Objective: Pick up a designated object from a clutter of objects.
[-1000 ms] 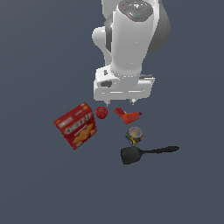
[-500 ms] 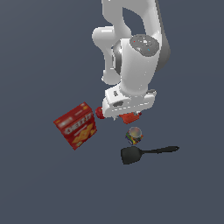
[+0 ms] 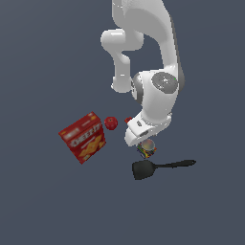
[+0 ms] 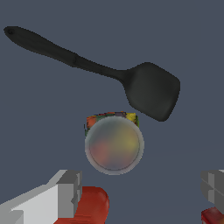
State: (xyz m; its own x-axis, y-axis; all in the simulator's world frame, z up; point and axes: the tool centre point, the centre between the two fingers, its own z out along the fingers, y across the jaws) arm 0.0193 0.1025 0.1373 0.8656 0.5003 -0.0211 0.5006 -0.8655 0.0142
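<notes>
The designated object is a squat can with a silvery round top and blue, yellow and red sides, standing upright. My gripper hangs just above it, overlapping its edge in the exterior view. In the wrist view my gripper is open, its fingers spread wide, and the can lies beyond the fingertips, not between them. The clutter of objects around it is a red cracker box, a small red ball, a red-orange tool-shaped item mostly hidden by the arm, and a black spatula.
The spatula's blade lies close to the can, its handle pointing away. Red parts of the tool-shaped item show by my fingers. The cracker box and ball sit toward the exterior view's left of the can.
The arm has come down and shifted toward the exterior view's right, from over the ball and tool-shaped item to just above the can. The objects have not moved.
</notes>
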